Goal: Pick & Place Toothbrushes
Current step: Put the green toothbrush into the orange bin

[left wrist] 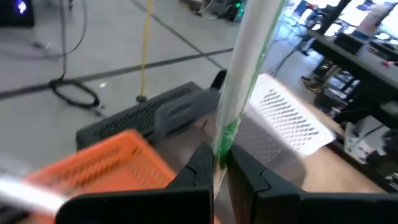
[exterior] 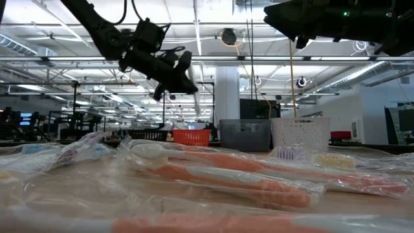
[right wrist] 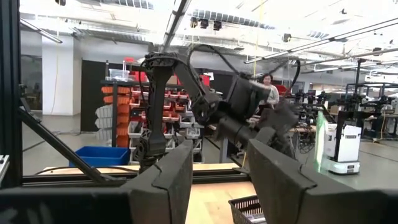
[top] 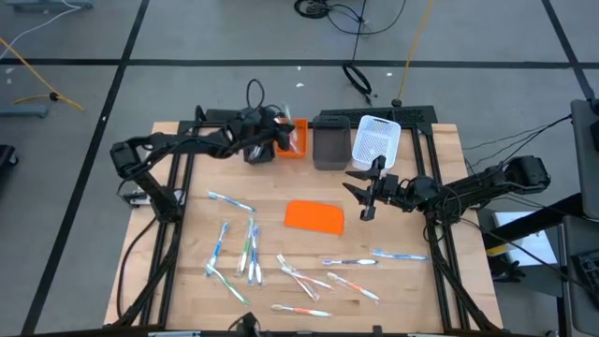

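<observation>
Keep your left pincer (left wrist: 221,171) clamped on the green toothbrush (left wrist: 242,74) until it hangs squarely over the orange bin (top: 293,139).

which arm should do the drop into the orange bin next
Left. Its claw is shut on a toothbrush above the orange bin; the right claw is empty, open.
</observation>
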